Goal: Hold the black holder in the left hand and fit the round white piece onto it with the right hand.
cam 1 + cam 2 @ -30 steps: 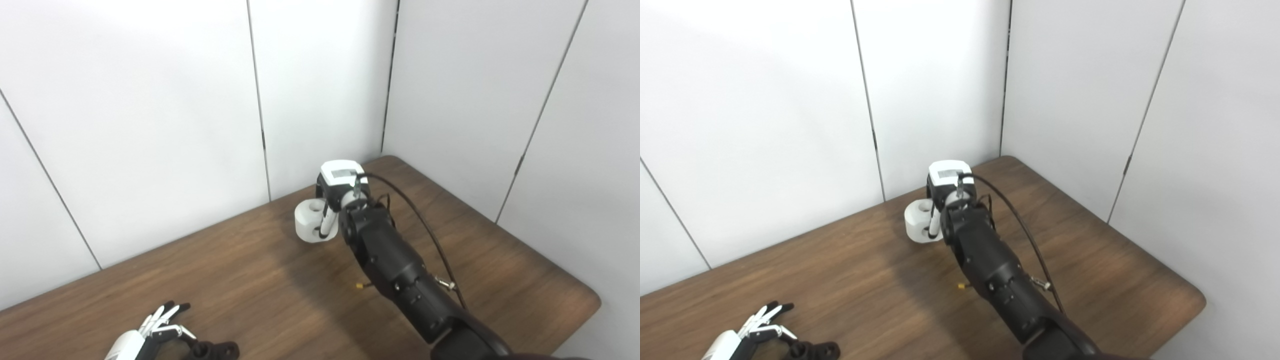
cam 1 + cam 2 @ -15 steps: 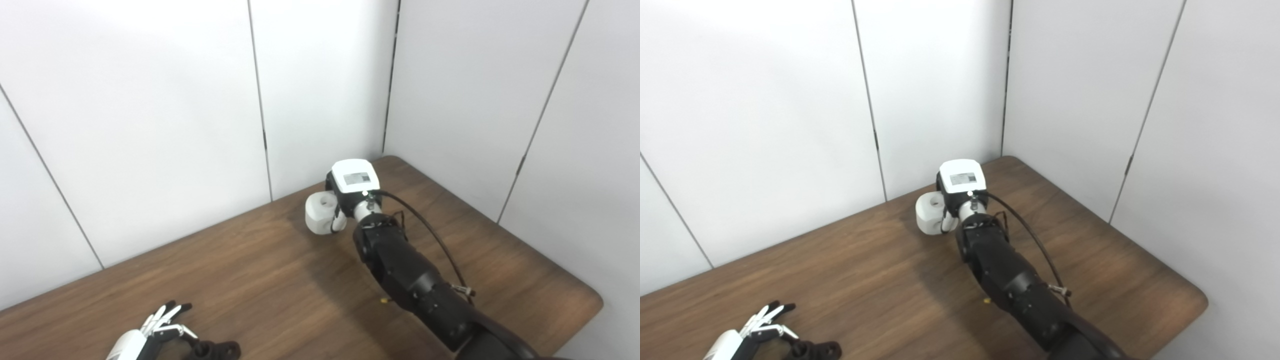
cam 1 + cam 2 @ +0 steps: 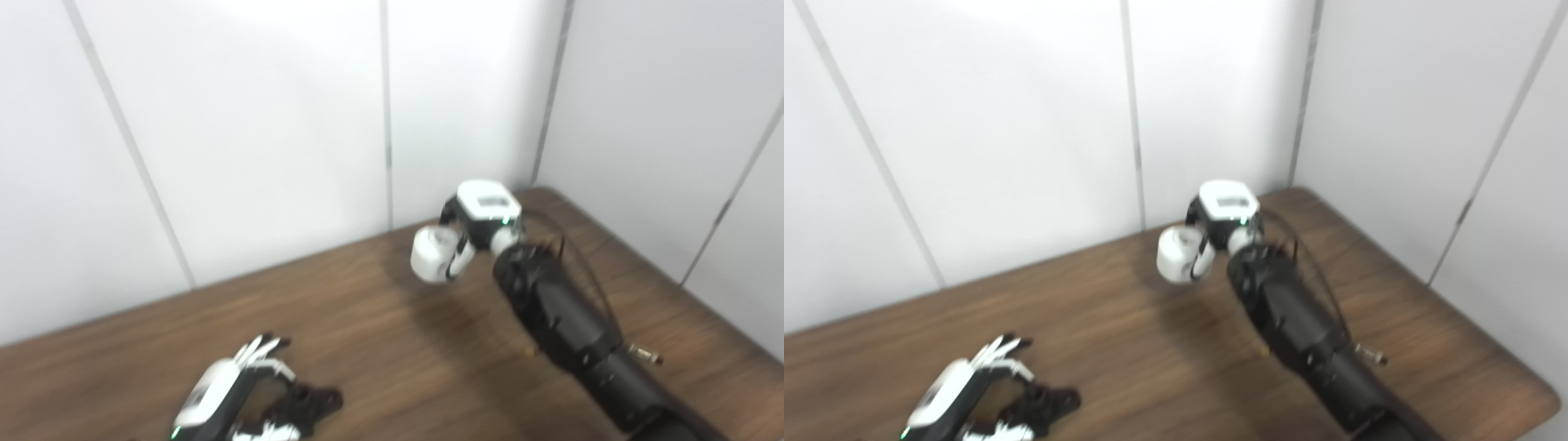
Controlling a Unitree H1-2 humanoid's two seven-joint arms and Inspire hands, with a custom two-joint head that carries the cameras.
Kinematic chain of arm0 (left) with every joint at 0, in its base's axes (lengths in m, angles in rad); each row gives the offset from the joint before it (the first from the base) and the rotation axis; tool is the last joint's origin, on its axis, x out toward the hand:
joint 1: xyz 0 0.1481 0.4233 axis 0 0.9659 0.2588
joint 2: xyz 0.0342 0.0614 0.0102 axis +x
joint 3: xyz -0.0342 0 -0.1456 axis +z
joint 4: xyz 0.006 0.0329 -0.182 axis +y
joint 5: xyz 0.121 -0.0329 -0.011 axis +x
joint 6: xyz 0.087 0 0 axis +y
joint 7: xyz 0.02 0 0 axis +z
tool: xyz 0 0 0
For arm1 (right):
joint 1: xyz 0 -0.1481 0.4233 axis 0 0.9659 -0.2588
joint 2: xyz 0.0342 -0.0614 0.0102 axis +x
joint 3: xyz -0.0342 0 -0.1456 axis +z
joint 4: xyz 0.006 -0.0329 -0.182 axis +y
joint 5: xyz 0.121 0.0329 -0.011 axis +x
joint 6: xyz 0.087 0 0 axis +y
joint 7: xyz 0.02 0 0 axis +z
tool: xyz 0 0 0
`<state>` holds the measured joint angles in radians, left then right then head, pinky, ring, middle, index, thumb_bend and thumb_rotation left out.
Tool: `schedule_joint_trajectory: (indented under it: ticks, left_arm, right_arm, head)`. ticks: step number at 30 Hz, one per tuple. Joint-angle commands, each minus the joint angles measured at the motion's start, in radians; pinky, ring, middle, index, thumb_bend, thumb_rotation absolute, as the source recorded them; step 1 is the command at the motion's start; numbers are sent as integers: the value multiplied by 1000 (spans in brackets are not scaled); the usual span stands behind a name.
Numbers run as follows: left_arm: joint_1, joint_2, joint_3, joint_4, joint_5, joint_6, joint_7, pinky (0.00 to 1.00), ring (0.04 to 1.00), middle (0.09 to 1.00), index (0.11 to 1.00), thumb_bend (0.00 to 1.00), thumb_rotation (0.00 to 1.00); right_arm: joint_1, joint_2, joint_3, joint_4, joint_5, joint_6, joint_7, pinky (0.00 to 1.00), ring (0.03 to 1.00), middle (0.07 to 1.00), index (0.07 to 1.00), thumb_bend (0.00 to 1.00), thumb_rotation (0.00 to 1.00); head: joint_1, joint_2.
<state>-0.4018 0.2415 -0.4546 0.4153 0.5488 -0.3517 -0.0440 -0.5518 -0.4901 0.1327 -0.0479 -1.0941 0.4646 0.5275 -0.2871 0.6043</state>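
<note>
While your right hand (image 3: 474, 217) clamps fingers on round white piece (image 3: 432, 255) at 1 o'clock, left hand (image 3: 229, 392) at 7 o'clock grips black holder (image 3: 306, 404) on bench (image 3: 367, 331).

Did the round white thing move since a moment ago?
Yes, slightly. The camera shifted too, but the round white piece in the right hand now sits nearer the wall seam, so it went leftward.
</note>
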Motion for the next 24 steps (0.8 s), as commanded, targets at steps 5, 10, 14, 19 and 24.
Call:
schedule_joint_trajectory:
  ticks: [5,10,14,19,24]
  left_arm:
    - [87,-44,-57,44,74,120,-38,1000,1000,931,483,524,57]
    - [79,-67,-60,40,73,152,-47,1000,1000,932,483,524,56]
    - [65,-85,-65,53,81,162,-36,1000,1000,927,483,524,57]
    - [49,-105,-69,66,82,173,-30,1000,1000,926,482,524,57]
    - [44,-118,-74,67,86,187,-28,1000,1000,925,482,524,57]
  right_arm:
    - [-158,11,13,-171,-66,3,305,762,817,729,481,525,136]
    - [-178,17,48,-241,-59,-5,363,730,793,709,481,525,135]
    - [-184,24,76,-278,-48,-22,400,675,763,693,480,525,135]
    - [-167,43,92,-307,-29,-45,391,601,742,684,479,525,138]
    - [-134,69,109,-342,-39,-71,371,617,745,685,481,525,137]
  head:
    - [79,32]
    - [136,55]
    - [187,87]
    - [238,114]
    - [258,126]
